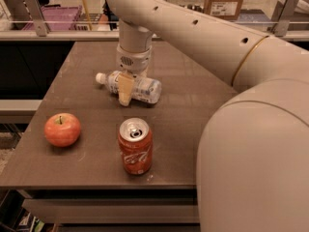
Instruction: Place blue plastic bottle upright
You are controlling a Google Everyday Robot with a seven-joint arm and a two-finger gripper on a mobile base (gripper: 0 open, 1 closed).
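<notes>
Nearest me on the table [193,105] stands the red soda can [135,146], with the apple [63,129] off to its left. Farther back I see the blue plastic bottle [145,88] lying on its side, cap pointing left. The gripper [129,94] is down over its middle, and I cannot tell whether it is clamped on the bottle or loose.

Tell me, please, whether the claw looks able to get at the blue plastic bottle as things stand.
Probably yes: the claw hangs right at the middle of the blue plastic bottle, lying on its side on the table. The apple and red can stand apart, nearer the front.
</notes>
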